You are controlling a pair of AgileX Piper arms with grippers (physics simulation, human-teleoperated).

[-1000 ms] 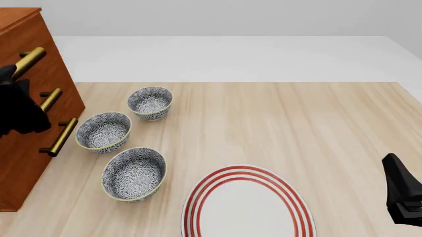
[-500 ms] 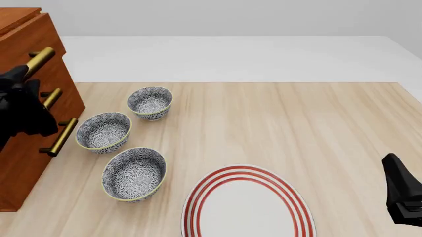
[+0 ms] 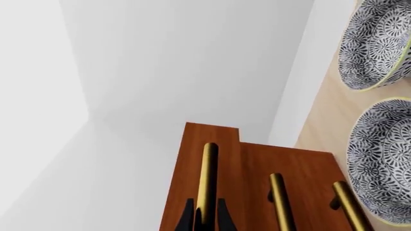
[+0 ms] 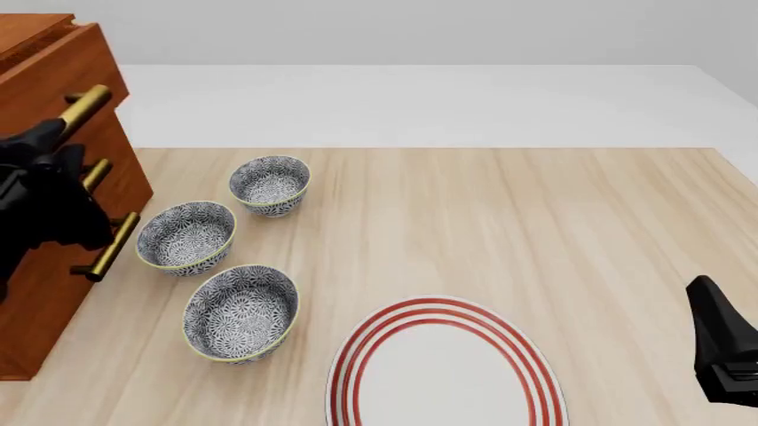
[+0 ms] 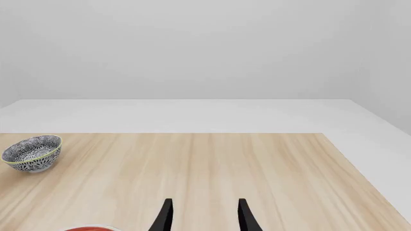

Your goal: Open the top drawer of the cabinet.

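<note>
top drawer [image 4: 71, 67] proud of cabinet [image 4: 53, 293]

Cabinet [image 4: 53, 222]: reddish-brown wood, smooth satin finish. Handles [image 3: 207, 178]: polished brass-look metal, glossy. Table [image 4: 498, 231]: pale wood, visible grain, matt. Bowls [image 4: 186, 236]: glazed ceramic look, dense dark pattern. Plate [image 4: 441, 373]: smooth white, red rings. Grippers [image 5: 202, 216]: matt black.

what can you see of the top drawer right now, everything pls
The top drawer is reddish-brown, wood-looking, the uppermost of three in the cabinet at the table's left. It juts forward of the two fronts below, partly open. One brass bar handle runs across its front. The left end effector has a dark finger on each side of that bar; the arm hides part of the front.
</note>
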